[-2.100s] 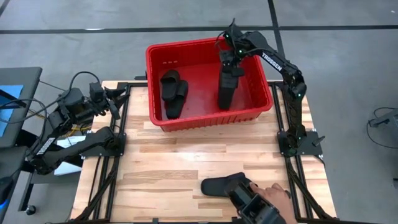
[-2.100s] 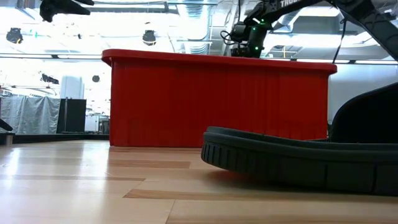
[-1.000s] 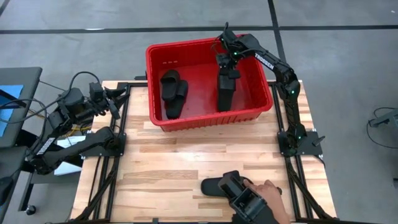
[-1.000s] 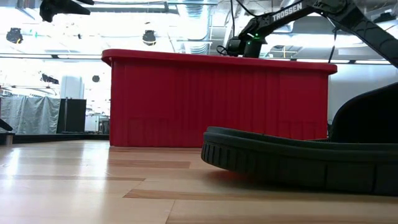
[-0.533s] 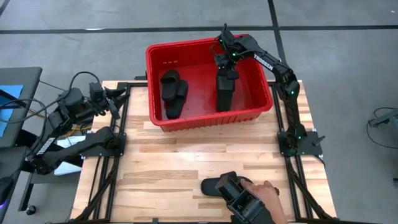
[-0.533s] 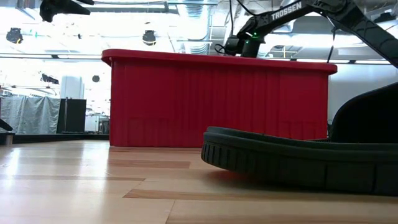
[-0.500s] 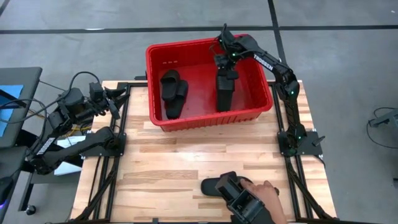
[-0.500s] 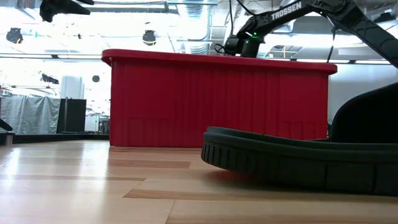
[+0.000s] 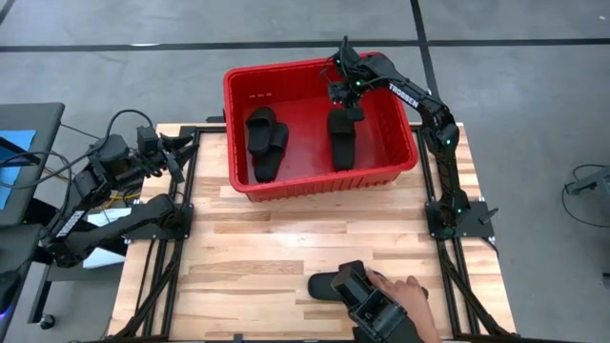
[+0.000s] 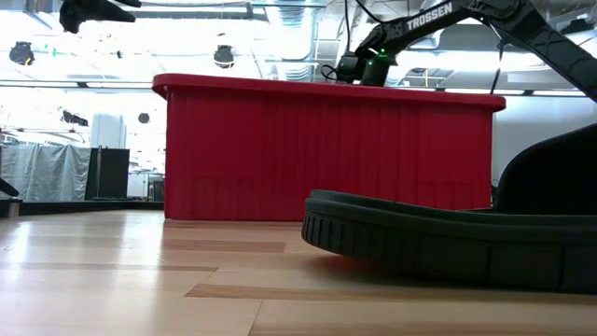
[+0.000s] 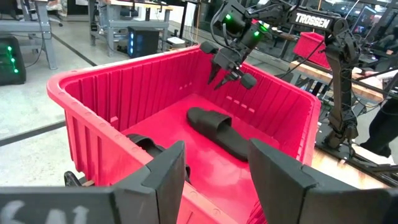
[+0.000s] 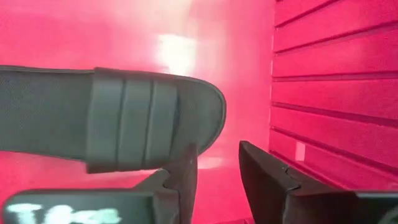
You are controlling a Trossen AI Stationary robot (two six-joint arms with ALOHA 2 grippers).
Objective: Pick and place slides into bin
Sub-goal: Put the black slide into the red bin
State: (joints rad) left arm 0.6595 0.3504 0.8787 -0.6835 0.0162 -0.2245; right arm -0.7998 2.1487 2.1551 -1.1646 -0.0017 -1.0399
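Observation:
The red bin (image 9: 319, 176) stands at the table's far middle. One black slide (image 9: 342, 141) lies flat on the bin floor at its right part, strap up; it also shows in the left wrist view (image 11: 217, 127) and the right wrist view (image 12: 112, 121). One slide or two overlapping ones (image 9: 265, 143) lie at the bin's left part. My right gripper (image 9: 346, 93) hangs open and empty over the flat slide's far end, inside the bin. My left gripper (image 9: 177, 145) waits open at the table's left edge, facing the bin. Another slide (image 9: 329, 284) lies on the table near the front edge.
A person's hand (image 9: 405, 291) with a dark object (image 9: 376, 310) is at the slide on the table near the front right. That slide fills the low view's foreground (image 10: 448, 243). Bare wood lies between bin and front edge.
My right gripper has let go of the slide that it held upright by its top end inside the bin. The slide has fallen flat onto the bin floor, strap up. The gripper has stayed over the bin's far right part.

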